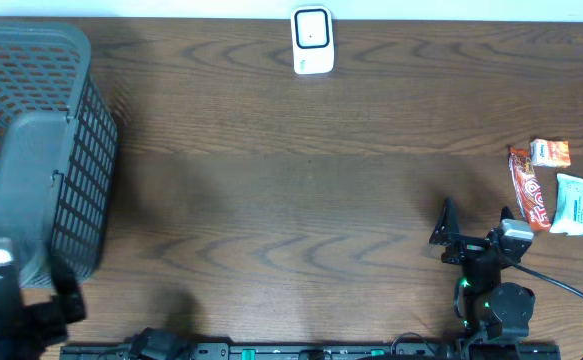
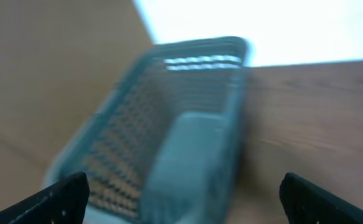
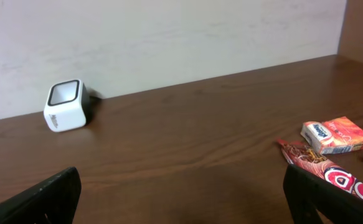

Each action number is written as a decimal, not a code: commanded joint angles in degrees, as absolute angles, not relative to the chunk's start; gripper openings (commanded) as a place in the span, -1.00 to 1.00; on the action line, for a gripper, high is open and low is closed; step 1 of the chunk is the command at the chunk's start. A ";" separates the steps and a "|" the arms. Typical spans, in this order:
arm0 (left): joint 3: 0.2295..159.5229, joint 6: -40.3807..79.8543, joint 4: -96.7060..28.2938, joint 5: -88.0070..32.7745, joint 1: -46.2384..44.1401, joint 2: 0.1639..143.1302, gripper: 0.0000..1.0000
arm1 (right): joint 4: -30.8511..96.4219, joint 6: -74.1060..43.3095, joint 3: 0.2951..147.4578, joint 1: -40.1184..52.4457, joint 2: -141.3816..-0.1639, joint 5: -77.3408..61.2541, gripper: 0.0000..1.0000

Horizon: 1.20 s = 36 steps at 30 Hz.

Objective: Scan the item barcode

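Note:
The white barcode scanner [image 1: 311, 41] stands at the table's far edge, its window facing up and forward; it also shows at the left of the right wrist view [image 3: 65, 105]. Three items lie at the right: a long red snack packet [image 1: 529, 199] [image 3: 328, 172], a small orange box [image 1: 550, 152] [image 3: 335, 134] and a white-and-teal packet [image 1: 577, 204]. My right gripper [image 1: 474, 226] [image 3: 181, 199] is open and empty, just left of the red packet and low over the table. My left gripper [image 2: 184, 199] is open and empty, pointing at the basket; that view is blurred.
A grey mesh basket [image 1: 91, 160] [image 2: 200, 46] with a solid grey floor takes up the table's left end. Bare brown wood lies between the basket, the scanner and the items. A black cable [image 1: 571, 290] runs from the right arm's wrist.

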<state>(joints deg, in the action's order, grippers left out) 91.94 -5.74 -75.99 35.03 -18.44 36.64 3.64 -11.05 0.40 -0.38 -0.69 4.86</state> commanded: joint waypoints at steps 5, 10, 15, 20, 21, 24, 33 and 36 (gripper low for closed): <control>86.87 -4.80 -75.53 15.57 -14.55 34.26 0.96 | 3.86 -10.20 0.32 0.10 -0.38 4.58 0.98; 77.84 -4.80 -69.49 10.81 -11.99 29.17 0.96 | 3.88 -10.20 0.32 0.10 -0.38 4.58 0.99; 64.77 -3.90 -58.39 6.98 -9.41 21.04 0.96 | 3.88 -10.20 0.32 0.10 -0.38 4.58 0.98; 50.43 2.02 -48.05 6.96 -7.20 13.26 0.96 | 3.88 -10.20 0.32 0.10 -0.38 4.58 0.99; 47.40 3.14 -45.74 6.81 -6.81 11.75 0.95 | 3.88 -10.20 0.32 0.10 -0.38 4.58 0.98; 38.68 5.28 -38.44 6.52 -5.96 7.88 0.95 | 3.88 -10.20 0.32 0.10 -0.38 4.58 0.98; 21.04 5.23 -21.52 6.63 -5.41 1.43 0.96 | 3.88 -10.20 0.32 0.10 -0.38 4.58 0.98; 16.91 5.23 -17.78 6.63 -5.41 0.36 0.96 | 3.88 -10.20 0.32 0.10 -0.38 4.58 0.99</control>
